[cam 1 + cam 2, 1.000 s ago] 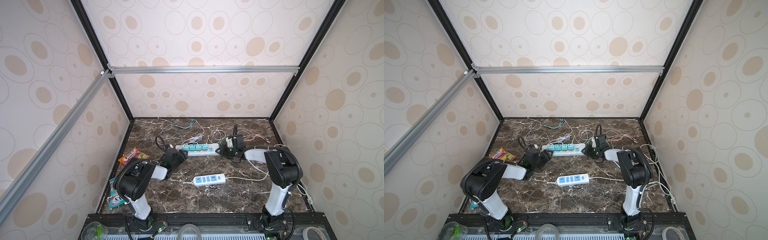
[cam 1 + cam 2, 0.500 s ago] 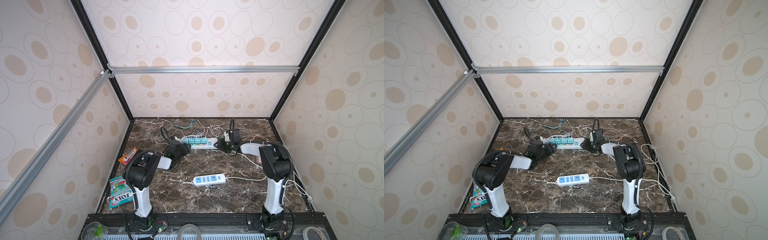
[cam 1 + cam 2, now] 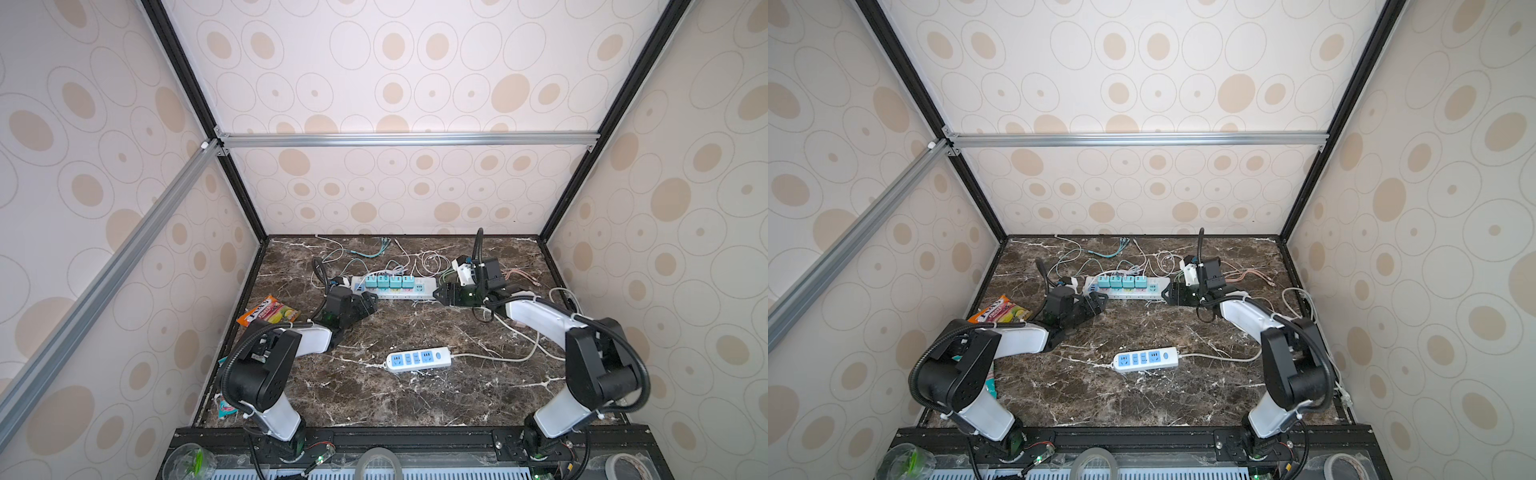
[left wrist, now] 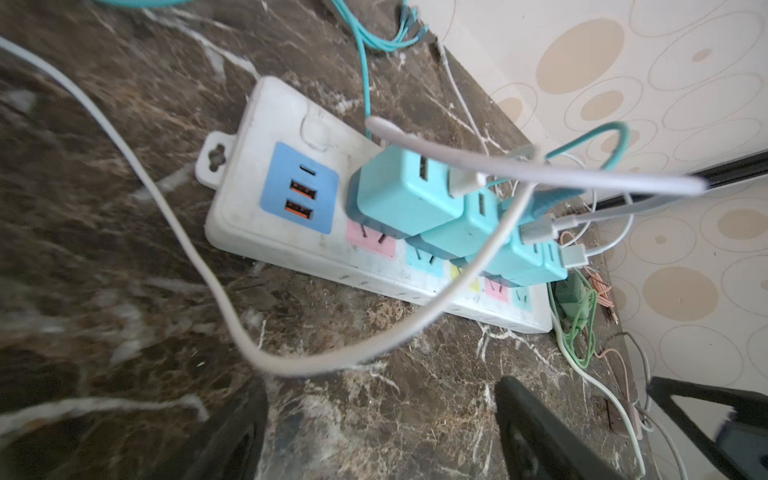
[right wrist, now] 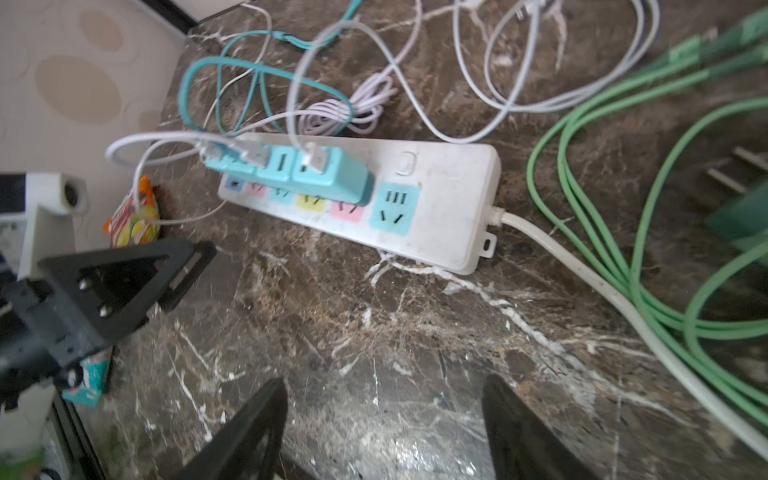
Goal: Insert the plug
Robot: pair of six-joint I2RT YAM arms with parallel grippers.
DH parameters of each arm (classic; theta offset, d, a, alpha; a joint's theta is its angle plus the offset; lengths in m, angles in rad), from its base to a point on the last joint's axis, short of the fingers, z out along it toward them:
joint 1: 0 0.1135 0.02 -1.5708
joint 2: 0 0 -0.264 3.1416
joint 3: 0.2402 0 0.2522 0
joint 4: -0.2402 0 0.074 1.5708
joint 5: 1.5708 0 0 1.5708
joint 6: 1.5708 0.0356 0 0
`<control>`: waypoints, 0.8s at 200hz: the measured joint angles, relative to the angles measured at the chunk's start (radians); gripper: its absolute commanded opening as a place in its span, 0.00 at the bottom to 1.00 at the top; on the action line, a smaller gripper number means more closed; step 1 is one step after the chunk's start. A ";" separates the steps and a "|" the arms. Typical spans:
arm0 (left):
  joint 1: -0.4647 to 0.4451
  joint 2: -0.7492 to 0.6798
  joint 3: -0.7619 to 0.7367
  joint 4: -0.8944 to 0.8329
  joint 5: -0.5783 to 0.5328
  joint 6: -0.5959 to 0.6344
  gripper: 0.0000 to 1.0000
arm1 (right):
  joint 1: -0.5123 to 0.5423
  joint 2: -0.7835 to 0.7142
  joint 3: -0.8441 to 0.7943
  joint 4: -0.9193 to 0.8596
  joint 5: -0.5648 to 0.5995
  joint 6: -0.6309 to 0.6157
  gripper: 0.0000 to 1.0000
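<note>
both grippers empty. left gripper (image 4: 380, 395) jaws spread, nothing btwn them. in a top view it sits just off the 9 o'clock end of the far power strip (image 3: 426, 286). right gripper (image 5: 386, 384) also spread wide, bare marble btwn the fingers, just off the strip's 3 o'clock end.

progress, my read: four teal chargers (image 5: 328, 174) seated in a row w/ usb leads in. one free socket (image 5: 394, 208) left at the 3 o'clock end. likely next = green plug (image 5: 739, 208), lying loose on the marble past that end, approx 2 o'clock of the strip, prongs show but blurred — not held, not inserted. left to do: pick, align, push in.

clutter: green cable (image 5: 706, 332) coils and the strip's white cord (image 5: 582, 270) run right by the plug, could snag. white cable (image 4: 187, 241) loops across the strip's front at the 9 o'clock end. second power strip (image 3: 417, 359) at 6 o'clock, sockets empty, well apart. snack packet (image 3: 270, 313) at the 9 o'clock table edge — no issue.
</note>
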 measured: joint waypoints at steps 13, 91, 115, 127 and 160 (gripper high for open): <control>0.000 -0.032 -0.029 0.001 -0.018 0.000 0.88 | 0.010 -0.060 -0.027 -0.018 -0.024 -0.106 0.77; 0.001 -0.119 -0.077 -0.054 -0.117 0.013 0.98 | 0.142 -0.134 -0.091 -0.153 -0.096 -0.624 0.99; 0.001 -0.155 -0.077 -0.078 -0.150 0.023 0.98 | 0.215 -0.094 -0.074 -0.229 -0.068 -0.748 1.00; 0.001 -0.171 -0.077 -0.092 -0.164 0.029 0.98 | 0.254 -0.055 -0.052 -0.272 -0.035 -0.809 0.99; 0.002 -0.187 -0.077 -0.133 -0.188 0.055 0.99 | 0.344 0.049 0.007 -0.366 0.039 -0.930 0.98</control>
